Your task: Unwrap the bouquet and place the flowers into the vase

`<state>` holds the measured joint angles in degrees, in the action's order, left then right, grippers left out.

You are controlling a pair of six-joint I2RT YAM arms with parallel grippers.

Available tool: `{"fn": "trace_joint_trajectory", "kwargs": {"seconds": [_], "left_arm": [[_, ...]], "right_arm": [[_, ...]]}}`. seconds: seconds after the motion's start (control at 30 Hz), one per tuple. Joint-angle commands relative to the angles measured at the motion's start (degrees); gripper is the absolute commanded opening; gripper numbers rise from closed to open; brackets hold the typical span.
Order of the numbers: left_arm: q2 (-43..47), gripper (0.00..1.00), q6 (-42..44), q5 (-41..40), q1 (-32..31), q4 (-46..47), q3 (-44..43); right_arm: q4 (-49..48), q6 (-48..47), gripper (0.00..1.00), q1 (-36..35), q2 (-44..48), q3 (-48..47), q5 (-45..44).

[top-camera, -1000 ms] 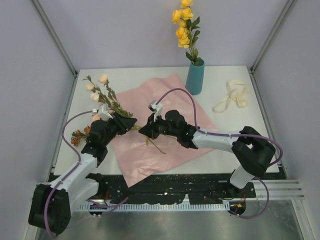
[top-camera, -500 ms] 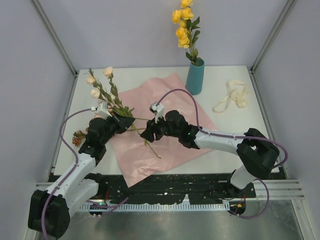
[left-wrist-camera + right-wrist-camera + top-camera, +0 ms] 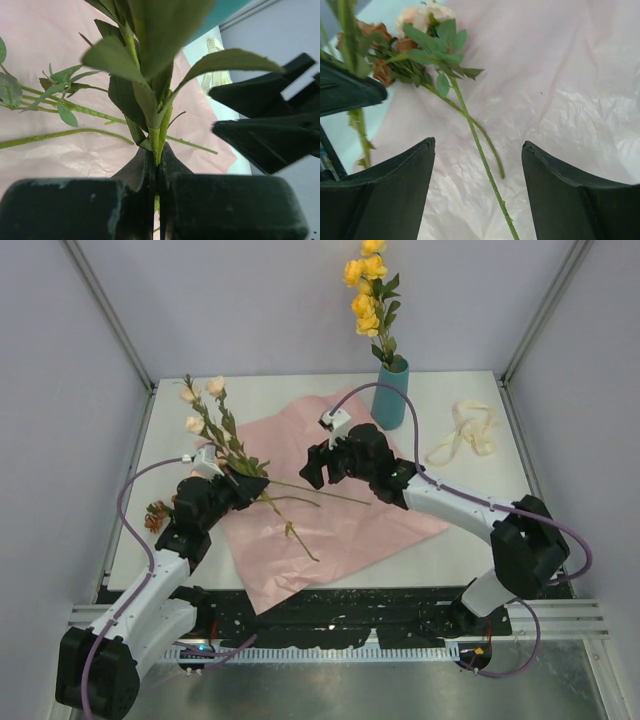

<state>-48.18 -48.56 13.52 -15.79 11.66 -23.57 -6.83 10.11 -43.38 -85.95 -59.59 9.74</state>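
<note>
The bouquet is undone, and its pink paper (image 3: 350, 525) lies flat on the table. My left gripper (image 3: 258, 487) is shut on the green stem (image 3: 158, 145) of a spray of cream and peach flowers (image 3: 200, 405) that slants away to the far left. My right gripper (image 3: 312, 470) hovers open over the paper with nothing between its fingers (image 3: 395, 190). Below it, two loose stems (image 3: 482, 155) lie on the paper. The teal vase (image 3: 390, 392) stands at the back and holds yellow flowers (image 3: 368, 290).
A cream ribbon (image 3: 465, 432) lies on the table right of the vase. Rusty orange blooms (image 3: 157, 512) rest off the paper's left edge, beside the left arm. Grey walls close in the table on three sides.
My right gripper opened, let go of the stem and drew back toward the vase. My left gripper shut on the cream spray.
</note>
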Motion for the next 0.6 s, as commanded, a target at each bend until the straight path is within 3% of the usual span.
{"fn": "trace_joint_trajectory", "kwargs": {"seconds": [0.0,0.37,0.57], "left_arm": [[0.72,0.0,1.53,1.07,-0.12,1.26,-1.04],[1.87,0.0,2.41,0.46,-0.12,0.91,-0.86],[3.27,0.0,4.08,0.54,-0.12,1.0,-1.3]], "right_arm": [[5.77,-5.36,0.75,0.75,-7.64,-4.03,5.19],[4.9,-4.4,0.69,0.13,-16.53,-6.06,12.67],[3.49,-2.12,0.68,-0.39,-15.3,-3.96,8.64]]}}
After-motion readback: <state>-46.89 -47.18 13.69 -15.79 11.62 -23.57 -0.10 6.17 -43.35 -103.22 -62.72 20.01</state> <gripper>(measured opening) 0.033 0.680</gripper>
